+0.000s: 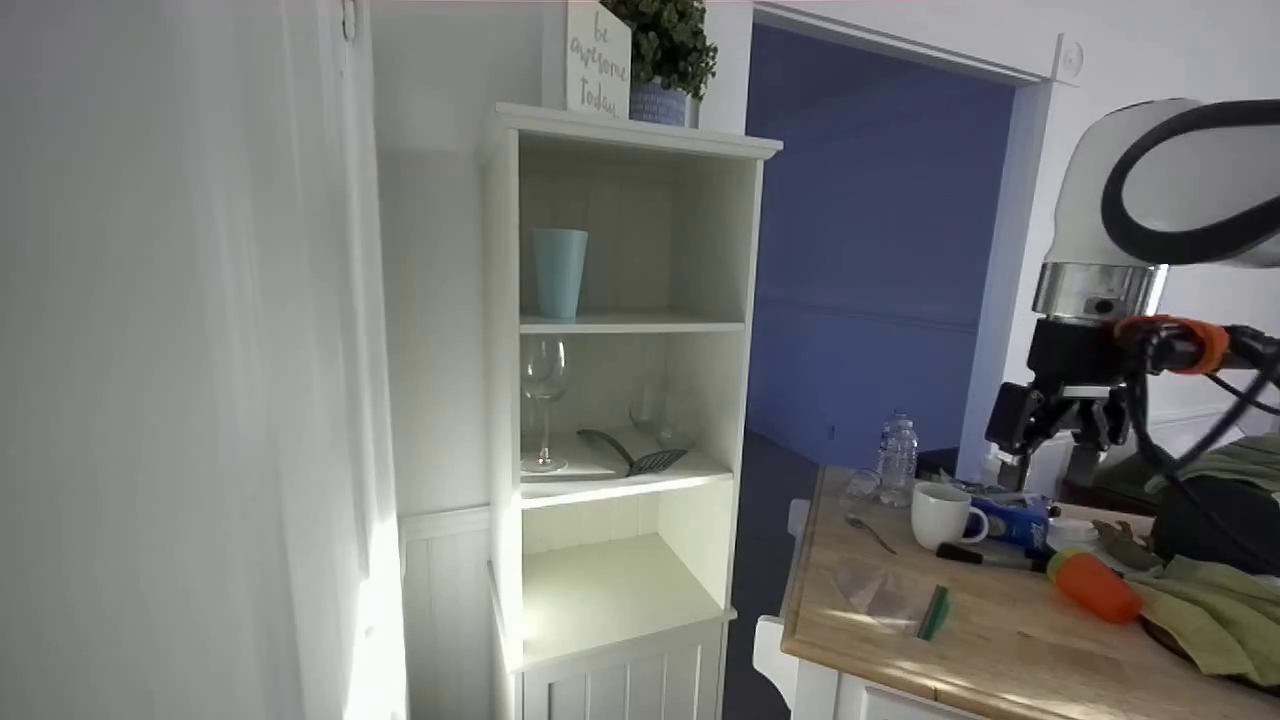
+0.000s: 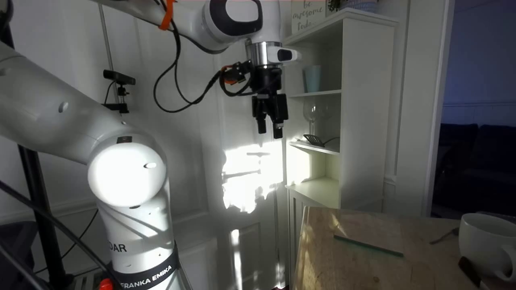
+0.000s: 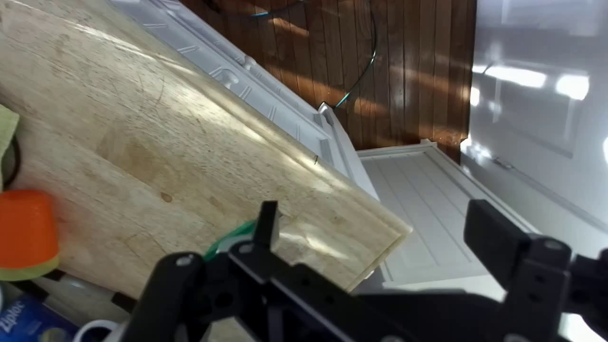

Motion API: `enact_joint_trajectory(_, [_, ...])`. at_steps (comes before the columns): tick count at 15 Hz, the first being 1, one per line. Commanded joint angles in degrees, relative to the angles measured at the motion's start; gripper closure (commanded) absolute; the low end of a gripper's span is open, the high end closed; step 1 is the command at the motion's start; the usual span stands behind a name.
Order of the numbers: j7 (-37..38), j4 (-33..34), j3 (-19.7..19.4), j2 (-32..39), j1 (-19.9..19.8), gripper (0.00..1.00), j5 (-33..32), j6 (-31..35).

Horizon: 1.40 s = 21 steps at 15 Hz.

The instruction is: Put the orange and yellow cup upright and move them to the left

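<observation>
An orange cup [image 1: 1100, 588] with a yellow end [image 1: 1066, 563] lies on its side on the wooden table [image 1: 1000, 650], beside a green cloth. I cannot tell if it is one cup or two nested ones. In the wrist view the orange cup [image 3: 26, 230] shows at the left edge, partly cut off, with a yellow band [image 3: 28, 271] at its lower end. It is out of view in an exterior view. My gripper [image 1: 1048, 470] is open and empty, well above the table. It also shows raised in an exterior view [image 2: 270, 129] and, fingers wide apart, in the wrist view [image 3: 375, 228].
A white mug [image 1: 938, 515], blue Ziploc box [image 1: 1012, 522], black-ended marker [image 1: 985, 557], spoon [image 1: 872, 533] and plastic bottle [image 1: 898, 462] crowd the cup's far side. A green cloth [image 1: 1205, 610] and green-strip bag [image 1: 933, 613] lie near. A white shelf [image 1: 628, 580] stands beyond the table.
</observation>
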Motion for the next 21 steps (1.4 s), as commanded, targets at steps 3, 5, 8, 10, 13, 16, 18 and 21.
enact_joint_trajectory(3, [7.94, 10.16, -2.3, 14.69, -8.82, 0.0, -3.01, 1.98])
enact_joint_trajectory(5, [11.11, 12.52, -3.39, 18.62, -11.27, 0.0, -3.34, 4.78])
enact_joint_trajectory(8, [16.04, 15.88, -5.24, 25.2, -14.41, 0.0, -4.09, 10.21])
enact_joint_trajectory(10, [19.97, 17.56, -6.21, 29.51, -16.19, 0.0, -5.54, 14.3])
enact_joint_trajectory(13, [27.19, 20.72, -7.38, 36.04, -18.26, 0.0, -9.31, 18.88])
enact_joint_trajectory(16, [35.6, 24.85, -9.34, 42.14, -18.81, 0.0, -13.29, 20.56])
enact_joint_trajectory(18, [41.35, 27.91, -11.2, 46.19, -18.35, 0.0, -15.97, 20.21])
enact_joint_trajectory(21, [49.16, 31.95, -14.31, 51.35, -17.46, 0.0, -19.32, 18.32])
